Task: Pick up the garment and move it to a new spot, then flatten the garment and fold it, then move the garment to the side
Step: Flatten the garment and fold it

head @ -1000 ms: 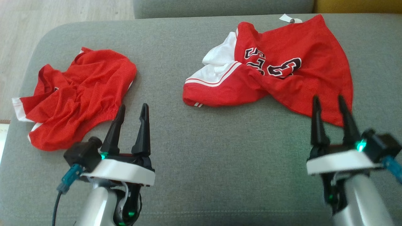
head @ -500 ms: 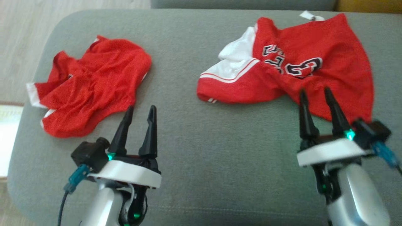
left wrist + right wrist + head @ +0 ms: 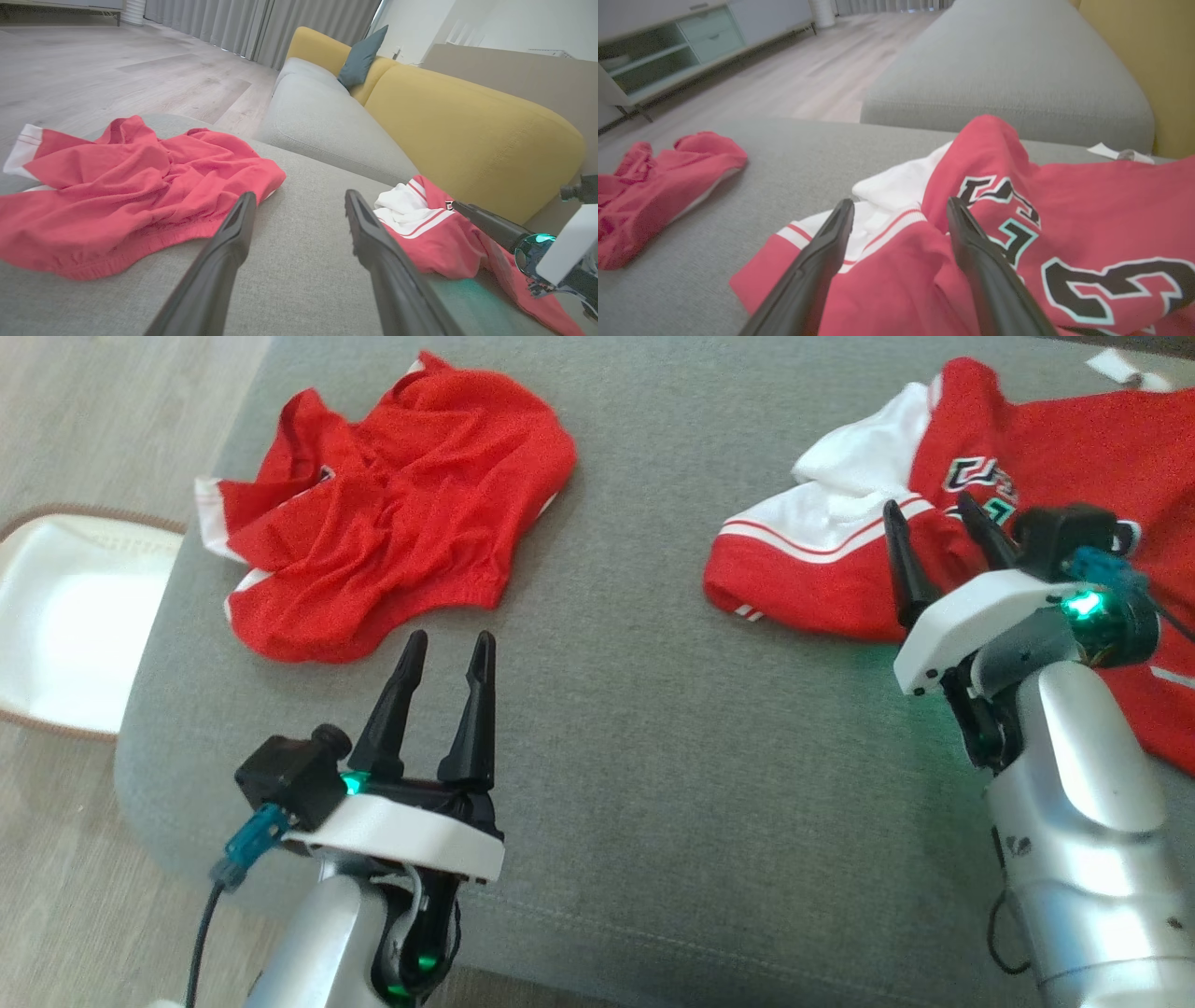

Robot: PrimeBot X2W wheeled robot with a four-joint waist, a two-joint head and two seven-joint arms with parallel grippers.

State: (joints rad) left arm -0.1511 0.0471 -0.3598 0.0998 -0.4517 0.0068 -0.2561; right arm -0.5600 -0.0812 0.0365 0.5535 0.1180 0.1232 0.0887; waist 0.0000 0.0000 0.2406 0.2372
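Garment on grey cushion; wooden floor beyond.

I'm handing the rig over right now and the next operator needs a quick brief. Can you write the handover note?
Left claw: open, empty, over bare grey cushion, just short of the red shorts.
Right claw: open, gripping nothing, fingers poised over the white-and-red striped edge of the jersey.
Things: both garments lie crumpled on the cushion, shorts on the robot's left, jersey on its right.
Done: no step completed; no garment has been lifted.
Left: grasp the garment (probably the jersey, given the right claw's position), move it, flatten, fold, then set it aside.
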